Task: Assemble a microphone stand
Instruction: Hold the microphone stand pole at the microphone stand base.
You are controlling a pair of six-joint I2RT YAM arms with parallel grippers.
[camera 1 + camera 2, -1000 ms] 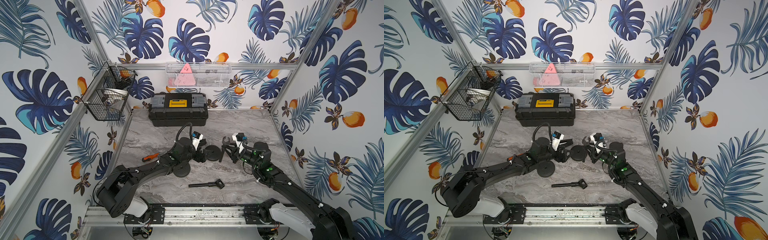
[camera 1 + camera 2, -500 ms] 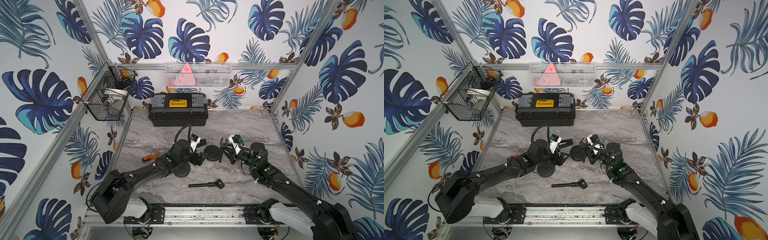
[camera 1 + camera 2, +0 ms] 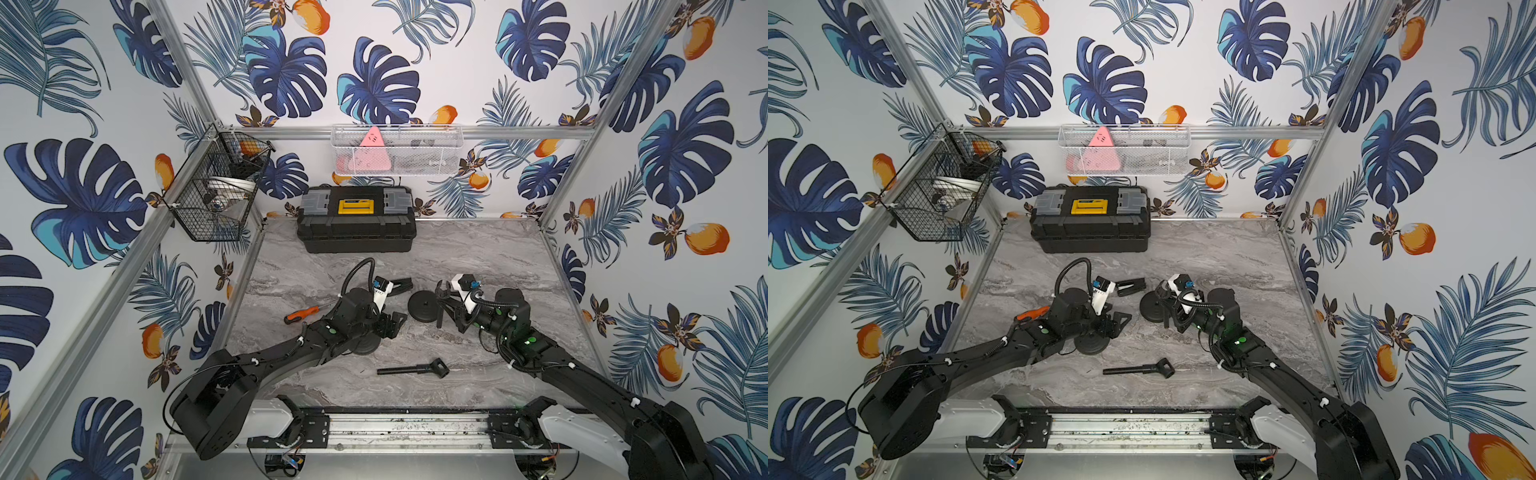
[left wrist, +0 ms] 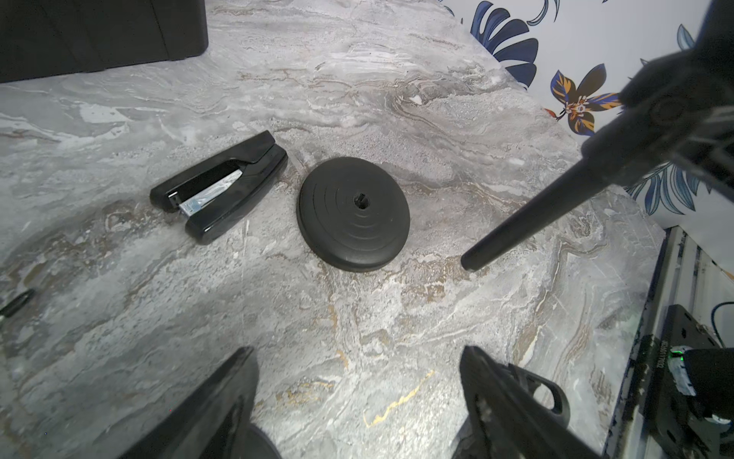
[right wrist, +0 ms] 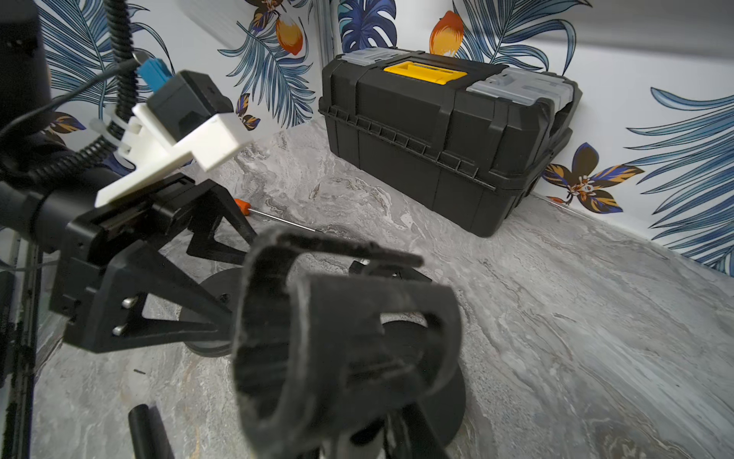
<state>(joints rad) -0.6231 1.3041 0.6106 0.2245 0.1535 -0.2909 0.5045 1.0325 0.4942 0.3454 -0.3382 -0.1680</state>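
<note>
Base (image 4: 353, 212): lies flat on the bench (image 4: 357, 99), about mid-bench, just beside a black stapler (image 4: 222, 186) but not touching it. Looks like a round black disc, low and domed, ridged in concentric rings, with a small hole at the centre.

Pole (image 4: 536, 210): thin, black, matte. Hangs tilted over the bench, lower end just beside the base rim and off the centre hole. Contact with the bench not discernible. Carries a black U-shaped clip (image 5: 345, 337) at the upper end, blurred in the right wrist view.

Right gripper (image 3: 451, 309): clenched on the pole just below the clip, to the right of the base in a top view.

Left gripper (image 4: 357, 351): released, jaws wide apart, grasping nothing. Points toward the base, apart from it.

Second disc (image 3: 365, 344): same round black form, partly hidden under the left arm.

Spare pole (image 3: 411, 368): lies flat near the front edge, blocky head at one end.

Also on the bench: orange-handled screwdriver (image 3: 301, 314) at left, black toolbox (image 3: 356, 224) against the back wall.
</note>
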